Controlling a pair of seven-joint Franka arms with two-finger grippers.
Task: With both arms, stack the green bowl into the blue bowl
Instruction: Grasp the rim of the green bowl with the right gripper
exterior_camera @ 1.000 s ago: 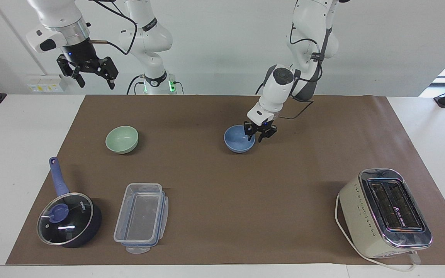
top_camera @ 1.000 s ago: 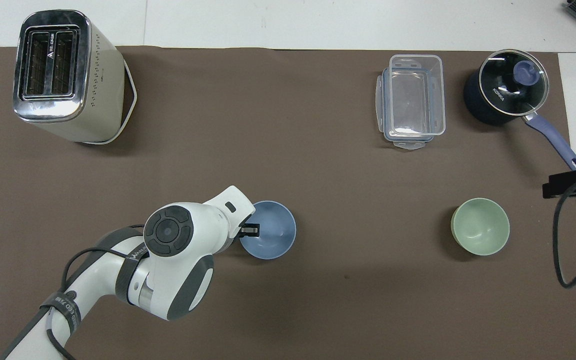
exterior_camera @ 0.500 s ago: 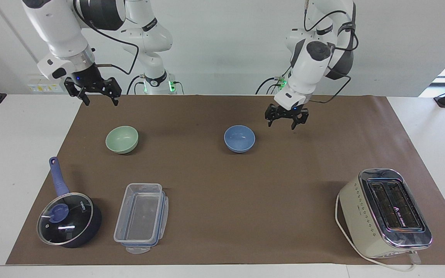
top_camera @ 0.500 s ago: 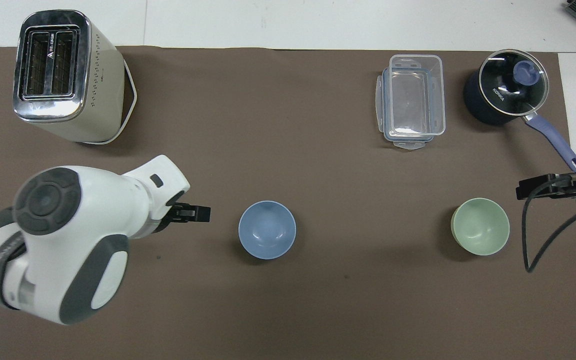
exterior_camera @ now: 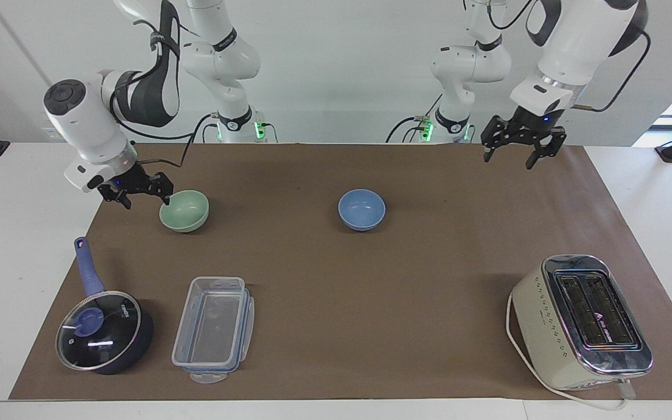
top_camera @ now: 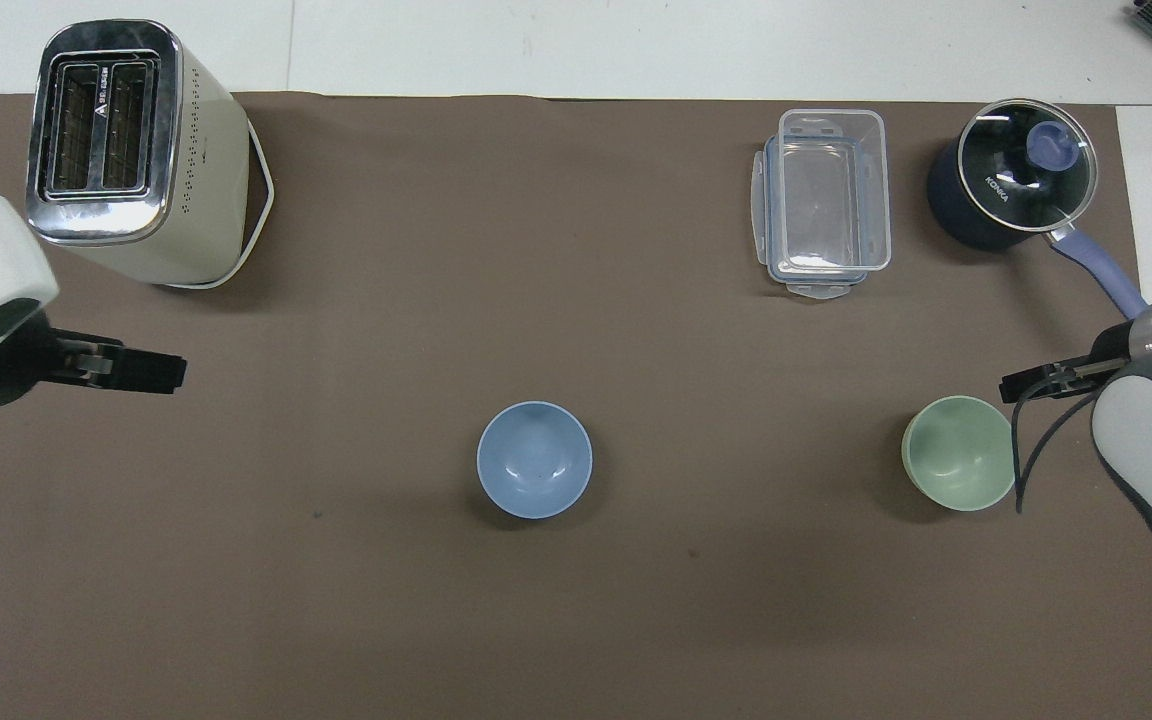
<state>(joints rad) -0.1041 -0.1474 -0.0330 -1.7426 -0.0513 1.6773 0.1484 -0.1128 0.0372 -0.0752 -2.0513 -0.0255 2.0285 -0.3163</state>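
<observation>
Facing view: right gripper (exterior_camera: 135,192), black two-finger, jaws standing wide and holding nothing, hovering above and just to one side of small round pale mint-green bowl (exterior_camera: 184,210), clear of its rim. Left gripper (exterior_camera: 517,140), jaws spread wide and holding nothing, hovering high over brown mat (exterior_camera: 336,280) at left arm's end. Small round periwinkle-blue bowl (exterior_camera: 361,209) sitting mid-mat, well apart from green bowl. Cream toaster (exterior_camera: 581,321), clear plastic container (exterior_camera: 214,328), dark blue lidded saucepan (exterior_camera: 102,329) lying farther from robots.
</observation>
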